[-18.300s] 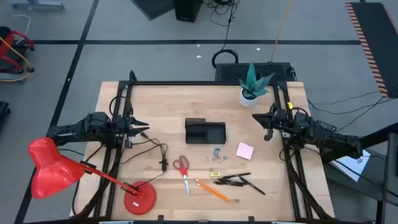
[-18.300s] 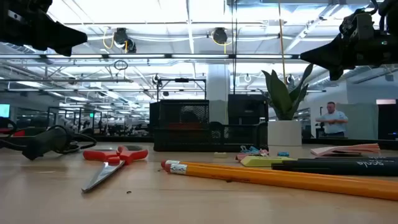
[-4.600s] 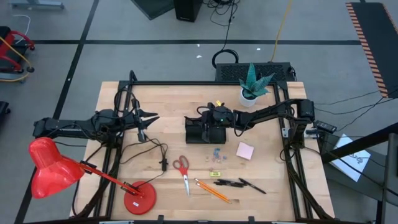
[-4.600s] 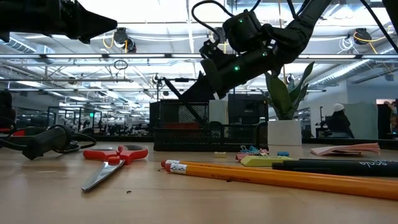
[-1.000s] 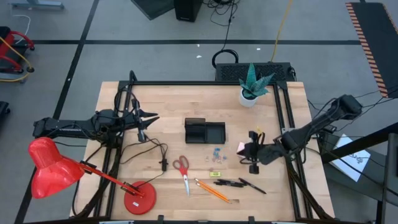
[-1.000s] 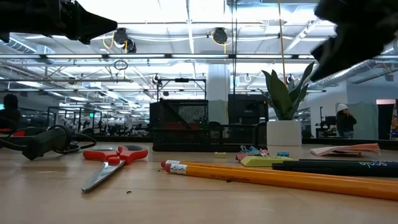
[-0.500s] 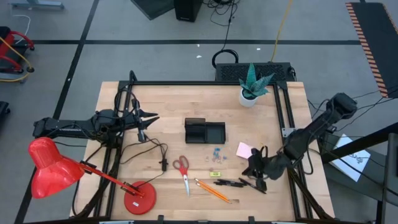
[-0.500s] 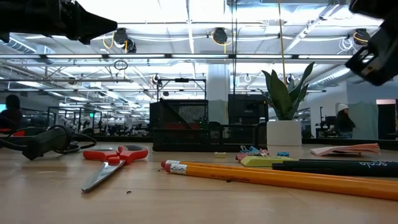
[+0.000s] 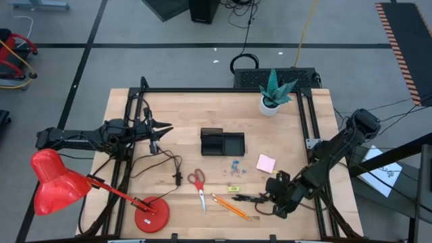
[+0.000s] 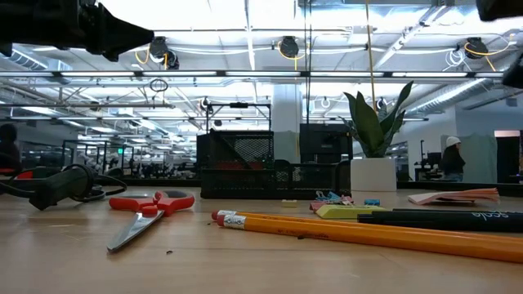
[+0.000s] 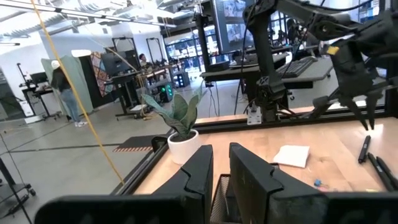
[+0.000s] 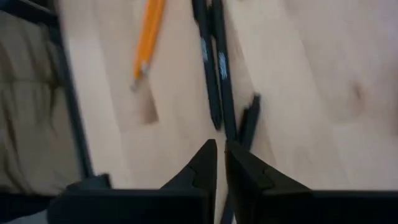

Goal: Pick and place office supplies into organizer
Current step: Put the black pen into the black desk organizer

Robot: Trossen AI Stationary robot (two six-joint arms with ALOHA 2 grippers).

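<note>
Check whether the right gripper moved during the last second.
Yes. The right gripper went from beside the pink sticky-note pad toward the table's front edge, above the black pens.

Grey floor (image 9: 135,27) crossed by dark lines surrounds the wooden table (image 9: 189,111); beyond it, long ceiling lights (image 10: 245,77) glare over an open workshop where a person (image 10: 451,159) stands

Your table (image 9: 182,108) is pale matt wood; the lamp (image 9: 50,179) near its left edge looks glossy red, perhaps plastic.
</note>
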